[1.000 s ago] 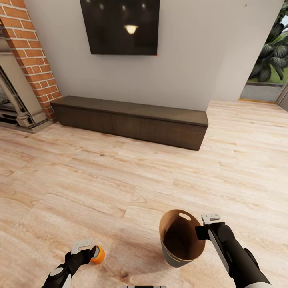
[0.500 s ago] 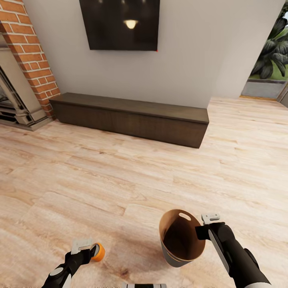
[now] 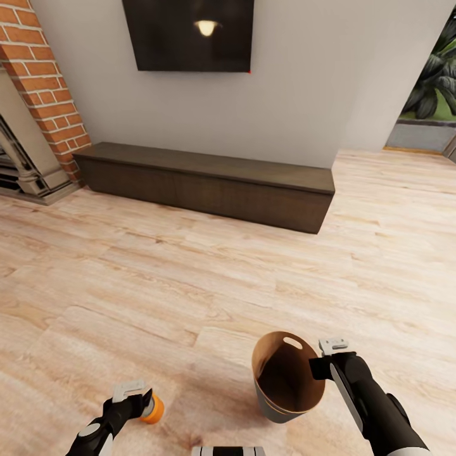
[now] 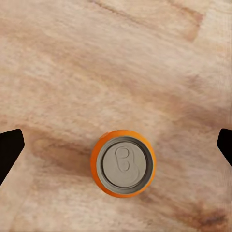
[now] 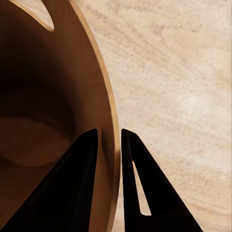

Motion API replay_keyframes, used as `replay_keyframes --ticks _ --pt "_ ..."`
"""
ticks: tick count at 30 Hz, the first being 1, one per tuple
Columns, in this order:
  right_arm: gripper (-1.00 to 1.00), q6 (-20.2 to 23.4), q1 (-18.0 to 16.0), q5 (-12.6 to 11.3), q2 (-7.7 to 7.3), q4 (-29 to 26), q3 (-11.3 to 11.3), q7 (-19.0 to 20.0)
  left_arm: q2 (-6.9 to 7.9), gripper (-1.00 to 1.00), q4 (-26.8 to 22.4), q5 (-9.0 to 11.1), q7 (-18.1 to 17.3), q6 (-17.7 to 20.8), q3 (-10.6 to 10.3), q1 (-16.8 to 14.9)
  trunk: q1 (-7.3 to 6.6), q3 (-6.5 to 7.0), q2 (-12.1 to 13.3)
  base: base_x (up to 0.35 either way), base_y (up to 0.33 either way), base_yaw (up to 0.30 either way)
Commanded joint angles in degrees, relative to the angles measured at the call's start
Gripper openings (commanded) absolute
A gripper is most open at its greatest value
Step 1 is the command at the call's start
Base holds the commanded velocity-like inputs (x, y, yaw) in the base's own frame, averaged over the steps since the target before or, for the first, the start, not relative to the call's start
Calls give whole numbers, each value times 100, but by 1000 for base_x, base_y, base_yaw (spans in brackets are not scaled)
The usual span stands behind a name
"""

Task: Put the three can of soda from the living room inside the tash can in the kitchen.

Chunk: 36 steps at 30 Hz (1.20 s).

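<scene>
since the earlier frames our head view has shifted, with the dark bench [image 3: 209,183] and wall screen [image 3: 188,33] sitting a little differently; both arms look unchanged. at lower left the left gripper [image 3: 136,398] sits by the orange can of soda [image 3: 152,408]; in the wrist view its fingers stand wide open, well clear of the can. at lower right the right gripper [image 3: 324,364] is clamped on the rim of the tash can [image 3: 285,377], carried tilted. we judge a good step keeps the bin level and brings the can over its mouth.
</scene>
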Motion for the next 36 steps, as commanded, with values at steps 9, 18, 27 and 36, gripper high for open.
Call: replay_keyframes --ticks 9,18,27,36 --pt "-100 -7 -4 -75 1 -19 -2 32 0 100 -1 0 -2 0 0 0 -1 -83 0 42 0 0" --pt "-100 -8 -2 -72 -31 -403 -2 32 0 100 -1 2 -4 0 0 0 -1 -166 0 3 0 0" --pt "-100 -2 -4 -66 -34 -675 0 32 0 100 -1 1 -4 0 0 0 -1 -249 0 0 0 0" --pt "-100 -2 -4 500 -35 -712 0 30 0 100 -1 2 -6 0 0 0 -1 -332 0 0 0 0"
